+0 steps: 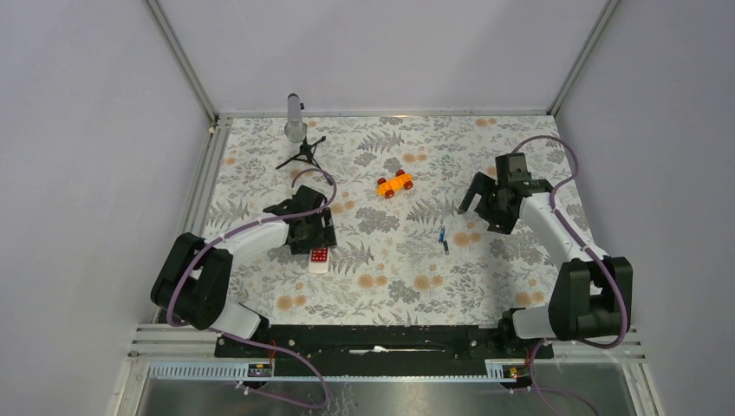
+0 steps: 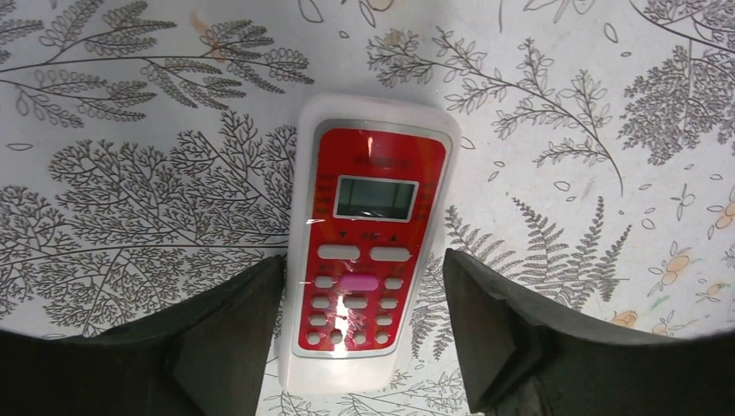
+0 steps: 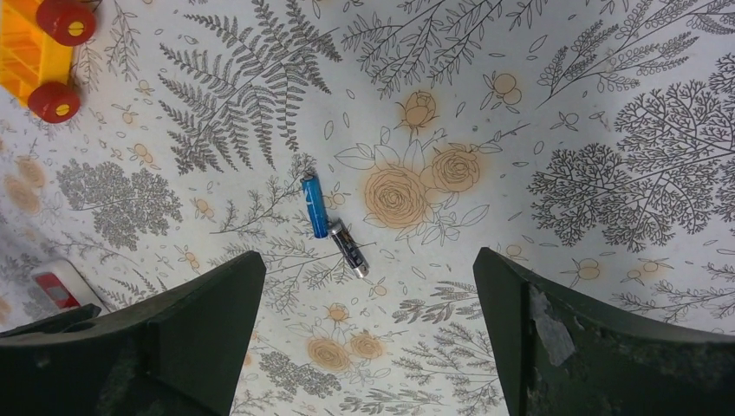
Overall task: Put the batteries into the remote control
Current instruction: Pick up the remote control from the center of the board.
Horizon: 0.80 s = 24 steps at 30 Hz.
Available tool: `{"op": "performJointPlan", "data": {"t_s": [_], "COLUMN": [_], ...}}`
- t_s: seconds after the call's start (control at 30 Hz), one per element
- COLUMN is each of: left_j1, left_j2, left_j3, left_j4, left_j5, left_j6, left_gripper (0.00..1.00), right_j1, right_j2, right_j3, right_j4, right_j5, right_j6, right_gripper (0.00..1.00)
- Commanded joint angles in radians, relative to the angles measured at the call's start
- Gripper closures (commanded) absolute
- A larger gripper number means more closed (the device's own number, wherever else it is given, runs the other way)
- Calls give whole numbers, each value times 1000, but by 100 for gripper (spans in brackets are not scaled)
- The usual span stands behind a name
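- Top view: the remote control [image 1: 319, 259] lies red face up on the left part of the flowered tabletop [image 1: 390, 290]. Its long axis runs roughly near to far, and the far end is hidden under the left jaws.
- Top view: the batteries [image 1: 444, 240] lie right of centre, well apart from the remote control. They are near the right jaws, which hang above the tabletop beyond them to the right.
- Top view: an orange toy car [image 1: 394, 184] sits further back, and a small black tripod [image 1: 302, 156] stands at the far left.
- Left wrist view: the remote control [image 2: 368, 247] points straight away from the camera, display end far and button end near.
- Left wrist view: the left jaws stand apart and straddle the button end. The left finger [image 2: 243, 321] is at the white edge, whether touching I cannot tell. The right finger [image 2: 494, 321] shows a strip of tabletop between it and the casing. Nothing is clamped.
- Left wrist view: the small print on the red panel is too blurred to read, and the display is blank grey.
- Right wrist view: the blue battery [image 3: 315, 205] runs nearly up and down the picture. The dark battery [image 3: 348, 248] slants to the lower right from its lower end, the two ends meeting or almost so.
- Right wrist view: the right jaws are wide apart and hold nothing. Both batteries lie on the tabletop beyond the gap, left of its middle.
- Right wrist view: the toy car [image 3: 39, 52] is at the upper left, and a corner of the remote control [image 3: 59, 290] shows at the lower left.
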Motion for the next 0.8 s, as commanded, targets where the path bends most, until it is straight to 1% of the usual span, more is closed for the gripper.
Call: {"op": "performJointPlan", "data": {"t_s": [0.0, 0.1, 0.23, 0.33, 0.37, 0.4, 0.5, 0.57, 0.67, 0.77], "left_j1": [-8, -16, -19, -24, -26, -28, -43, -58, -69, -69], "left_j2": [15, 25, 48, 72, 78, 83, 93, 89, 50, -21], "left_j3": [-22, -11, 7, 25, 25, 24, 15, 13, 9, 10], "left_j4": [32, 25, 10, -20, -24, -24, -18, -15, -13, -6], "left_j5": [-89, -124, -116, -107, -108, -105, -99, -98, -67, -10], "left_j6": [-28, -18, -17, -42, -57, -73, -106, -118, -138, -185], "left_gripper": [31, 30, 29, 32, 36, 42, 53, 56, 57, 55], "right_j1": [-3, -4, -5, -2, -2, 0, 9, 22, 76, 213], "right_j2": [54, 66, 30, -25, -44, -66, -101, -117, -142, -149], "right_j3": [85, 57, -1, -59, -78, -98, -138, -158, -183, -210], "right_j4": [-102, -64, 19, 97, 120, 143, 188, 208, 257, 349], "right_j5": [7, -123, -291, -375, -395, -409, -444, -464, -484, -484], "right_j6": [0, -58, -67, -58, -52, -44, -29, -24, -7, 37], "right_gripper": [0, 0, 1, 1, 1, 1, 1, 1, 1, 1]}}
